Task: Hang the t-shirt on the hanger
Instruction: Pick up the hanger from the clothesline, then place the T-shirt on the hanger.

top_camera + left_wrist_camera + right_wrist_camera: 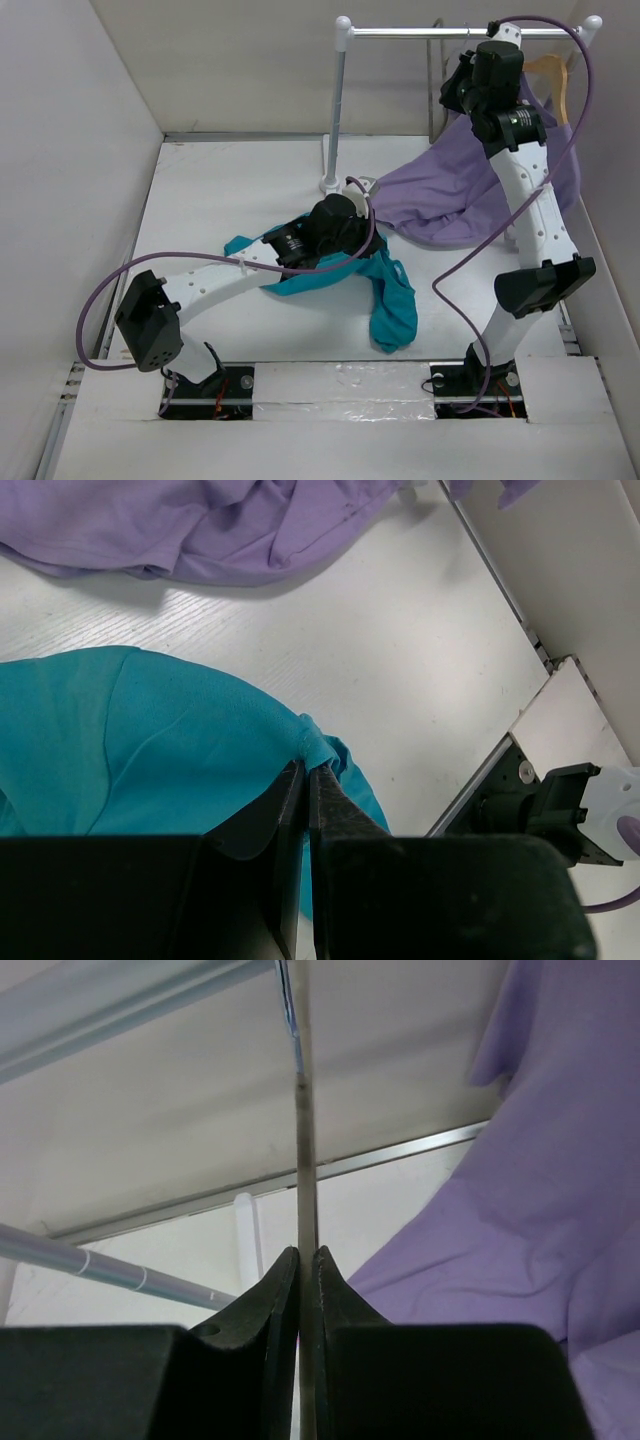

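My left hand (308, 780) is pinched fully closed on a fold of the teal short-sleeved cloth t-shirt (392, 300). It lies crumpled on the white tabletop (230, 190), well in front of and below the white metal clothes rail (450, 32). My right hand (307, 1260), raised just under that rail, is nipped closed on the thin dark-grey hanger (305, 1150) that runs up to it. Both grasps look made; I judge getting the hanger into the shirt is yet to do. Count: two t-shirts, the teal one and a lilac-purple cloth one (440, 195) draped below the rail; two hangers, the grey one and a light wooden one (553, 72) at the rail's right end; one rail
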Robot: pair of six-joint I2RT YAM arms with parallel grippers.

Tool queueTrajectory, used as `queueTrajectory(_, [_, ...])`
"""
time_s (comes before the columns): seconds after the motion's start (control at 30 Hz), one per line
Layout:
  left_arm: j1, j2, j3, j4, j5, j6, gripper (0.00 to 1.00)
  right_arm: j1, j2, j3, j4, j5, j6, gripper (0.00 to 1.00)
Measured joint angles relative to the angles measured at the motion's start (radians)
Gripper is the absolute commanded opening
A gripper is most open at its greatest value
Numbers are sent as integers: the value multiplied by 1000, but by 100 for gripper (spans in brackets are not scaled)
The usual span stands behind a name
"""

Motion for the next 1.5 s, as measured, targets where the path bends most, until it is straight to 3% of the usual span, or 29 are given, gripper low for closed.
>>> queueTrajectory(0.33, [23,0,12,0,-2,2,0,-14,-36,-2,0,-26,-69,0])
queueTrajectory(0.57, [65,0,30,-4,-12,2,0,-14,-147,-88,19,-46,-104,0])
queueTrajectory(1.07, [116,14,124,-8,-20,29,0,-4,-443,-500,64,-149,-85,0])
queueTrajectory(1.3, [177,62,145,-8,-12,48,0,38,-718,-759,68,-315,-14,0])
queueTrajectory(1.5, [246,110,156,-8,-1,54,0,79,-991,-932,-76,-449,61,0])
